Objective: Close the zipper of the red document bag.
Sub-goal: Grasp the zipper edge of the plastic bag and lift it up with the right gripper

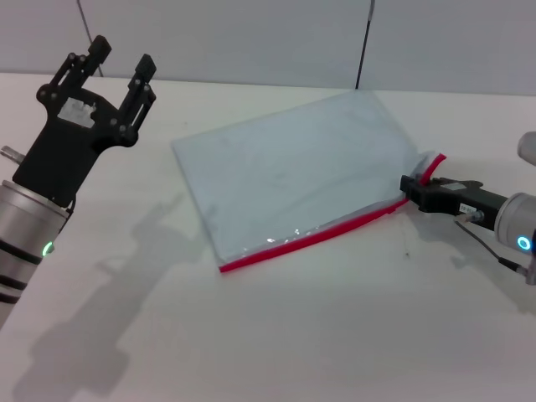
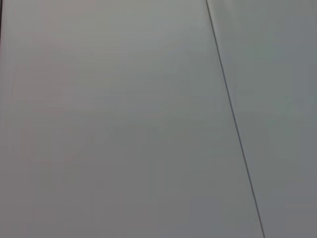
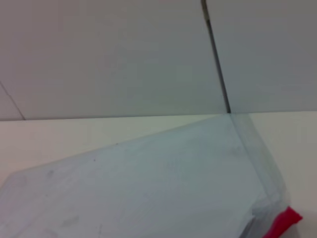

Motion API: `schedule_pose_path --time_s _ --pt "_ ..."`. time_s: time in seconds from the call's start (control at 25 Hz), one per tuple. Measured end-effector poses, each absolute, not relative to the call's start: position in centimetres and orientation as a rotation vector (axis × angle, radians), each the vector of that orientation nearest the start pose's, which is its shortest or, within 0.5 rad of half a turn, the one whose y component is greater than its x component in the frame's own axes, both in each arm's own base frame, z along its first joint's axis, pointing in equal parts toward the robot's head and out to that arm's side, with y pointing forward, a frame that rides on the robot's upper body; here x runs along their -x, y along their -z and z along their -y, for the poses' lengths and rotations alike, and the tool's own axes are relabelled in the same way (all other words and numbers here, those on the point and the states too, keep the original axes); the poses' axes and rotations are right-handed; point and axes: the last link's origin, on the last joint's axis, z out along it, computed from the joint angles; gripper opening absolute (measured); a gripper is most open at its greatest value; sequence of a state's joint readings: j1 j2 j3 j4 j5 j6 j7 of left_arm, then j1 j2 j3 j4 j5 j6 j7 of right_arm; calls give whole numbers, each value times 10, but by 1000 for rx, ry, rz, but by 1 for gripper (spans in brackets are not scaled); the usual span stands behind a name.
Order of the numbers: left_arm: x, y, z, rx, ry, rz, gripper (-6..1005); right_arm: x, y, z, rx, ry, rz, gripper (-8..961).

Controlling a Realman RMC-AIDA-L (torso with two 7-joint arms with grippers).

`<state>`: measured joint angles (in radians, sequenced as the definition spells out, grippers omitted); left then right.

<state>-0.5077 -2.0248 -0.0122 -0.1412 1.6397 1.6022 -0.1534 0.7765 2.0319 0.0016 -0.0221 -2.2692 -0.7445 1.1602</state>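
Observation:
The red document bag (image 1: 289, 167) is a flat, translucent pale blue-grey pouch lying slanted on the white table. Its zipper (image 1: 310, 240) is the red strip along the near long edge, curling up at the right corner. My right gripper (image 1: 412, 188) lies low on the table at that right corner, closing on the zipper's end; the slider itself is hidden by the fingers. The right wrist view shows the bag (image 3: 148, 188) and a red tip of the zipper (image 3: 283, 222). My left gripper (image 1: 123, 59) is raised at the far left, open and holding nothing, well clear of the bag.
A white table (image 1: 276, 335) carries only the bag. A grey wall (image 1: 251, 33) with a dark vertical seam (image 1: 364, 42) stands behind it. The left wrist view shows only that wall (image 2: 124, 124).

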Motion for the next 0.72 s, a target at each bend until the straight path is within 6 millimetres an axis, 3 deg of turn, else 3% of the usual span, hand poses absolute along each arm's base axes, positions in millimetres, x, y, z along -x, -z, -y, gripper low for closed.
schedule_pose_path --time_s 0.36,0.56,0.72 --pt "275 -6 -319 1695 1009 151 581 -290 66 -396 2188 -490 -1060 116" --pt "274 -5 -319 1707 1010 147 581 -279 66 -393 2248 -570 -1027 12" --pt "269 2 -320 1762 1007 133 580 -261 66 -391 2324 -676 -977 12"
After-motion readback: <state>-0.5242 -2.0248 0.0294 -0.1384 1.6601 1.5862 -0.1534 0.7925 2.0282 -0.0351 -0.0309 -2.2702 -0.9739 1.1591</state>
